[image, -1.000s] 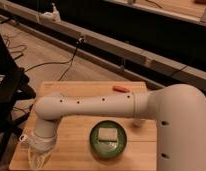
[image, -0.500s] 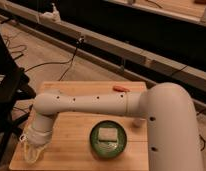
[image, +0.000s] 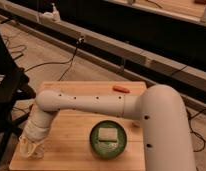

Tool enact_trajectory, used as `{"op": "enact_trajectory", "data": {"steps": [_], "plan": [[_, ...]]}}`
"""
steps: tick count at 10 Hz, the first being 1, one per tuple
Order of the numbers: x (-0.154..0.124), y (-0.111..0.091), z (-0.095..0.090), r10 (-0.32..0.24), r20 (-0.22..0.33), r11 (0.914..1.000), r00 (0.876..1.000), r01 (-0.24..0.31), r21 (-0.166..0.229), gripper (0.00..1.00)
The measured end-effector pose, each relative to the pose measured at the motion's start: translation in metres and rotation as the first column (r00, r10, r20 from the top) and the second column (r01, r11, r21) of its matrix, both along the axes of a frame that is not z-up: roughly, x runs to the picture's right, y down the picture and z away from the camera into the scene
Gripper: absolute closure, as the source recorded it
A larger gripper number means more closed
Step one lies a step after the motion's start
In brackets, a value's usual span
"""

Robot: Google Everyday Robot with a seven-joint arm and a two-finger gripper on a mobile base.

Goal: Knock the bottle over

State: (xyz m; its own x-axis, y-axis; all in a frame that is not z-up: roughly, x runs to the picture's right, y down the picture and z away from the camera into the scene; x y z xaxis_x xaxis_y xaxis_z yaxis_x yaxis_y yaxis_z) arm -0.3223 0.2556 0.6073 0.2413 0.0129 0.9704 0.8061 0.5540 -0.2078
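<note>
Since the small clear plastic bottle [image: 35, 150] sits at the wooden table's [image: 76, 150] 7 o'clock corner, right at the pale two-finger gripper [image: 28, 148], honestly can't tell the fingers' spread. Looks light and tippy; I'd shove high near the cap.

The arm [image: 91, 102] reaches leftward across the wooden table [image: 71, 135], and its gripper [image: 30, 148] hangs over the table's front left corner, close by the bottle [image: 36, 151] that stands there. A bowl [image: 109, 139] sits on the table right of the gripper, near the front edge, with a block [image: 108, 135] inside it. A small carrot-like piece [image: 121, 89] lies at the back edge, and a chair [image: 7, 100] stands off the table's left side.
</note>
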Motion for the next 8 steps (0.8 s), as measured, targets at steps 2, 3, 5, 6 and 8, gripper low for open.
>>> {"op": "enact_trajectory", "data": {"steps": [2, 3, 5, 6, 8], "plan": [[-0.025, -0.008, 0.01, 0.088, 0.024, 0.9958, 0.996, -0.088, -0.026, 1.0], [-0.03, -0.013, 0.015, 0.116, 0.021, 0.9929, 0.993, -0.115, -0.03, 1.0], [-0.031, -0.031, 0.032, 0.177, -0.005, 0.9839, 0.984, -0.177, -0.022, 1.0], [-0.025, -0.039, 0.04, 0.202, -0.029, 0.9792, 0.979, -0.203, -0.014, 1.0], [-0.003, -0.053, 0.055, 0.246, -0.08, 0.9689, 0.966, -0.247, -0.003, 1.0]]}}
